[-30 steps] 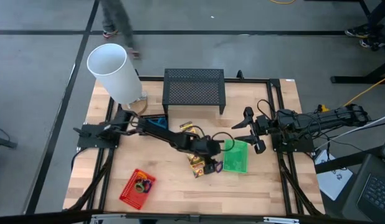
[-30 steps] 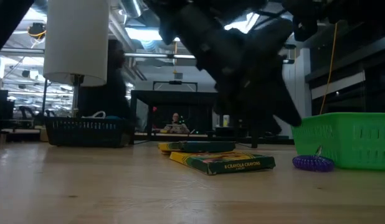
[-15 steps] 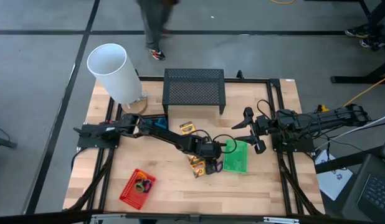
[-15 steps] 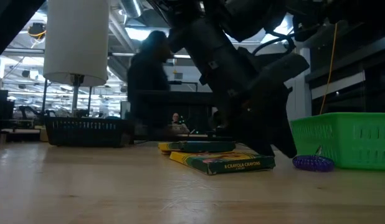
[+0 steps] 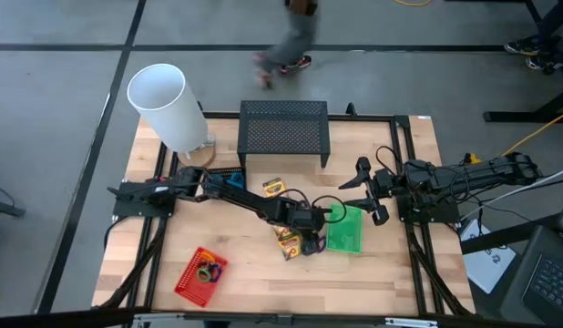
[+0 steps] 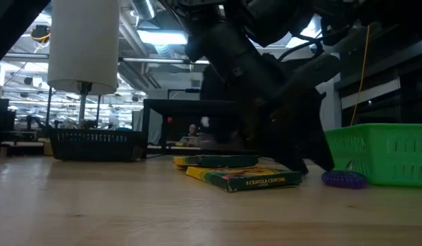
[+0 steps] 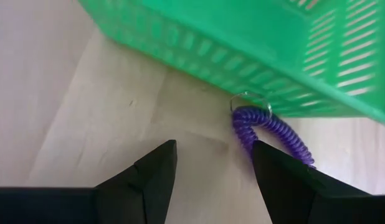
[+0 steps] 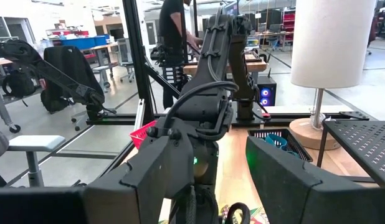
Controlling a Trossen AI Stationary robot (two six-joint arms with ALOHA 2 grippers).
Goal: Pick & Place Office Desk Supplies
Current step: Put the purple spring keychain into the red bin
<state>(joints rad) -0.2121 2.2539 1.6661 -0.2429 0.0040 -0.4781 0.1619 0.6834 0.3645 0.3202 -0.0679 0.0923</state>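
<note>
Purple coiled plastic loop (image 7: 270, 127) seen on wooden table (image 5: 245, 273) mid-front, touching green mesh basket (image 7: 255, 43). Left gripper (image 7: 214, 171) lowered over it since a second ago, fingers wide; grasp judged imminent. Right gripper (image 5: 368, 191) parked well in from right edge, fingers wide.

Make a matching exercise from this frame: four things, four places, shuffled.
Things:
1. purple loop
2. red basket
3. white cylinder
4. left pincer

Places:
A. far left corner of the table
B. near left part of the table
C. on the wood against the green basket
D. open, low over the wood beside the purple loop

Pairs: 1-C, 2-B, 3-A, 4-D
</note>
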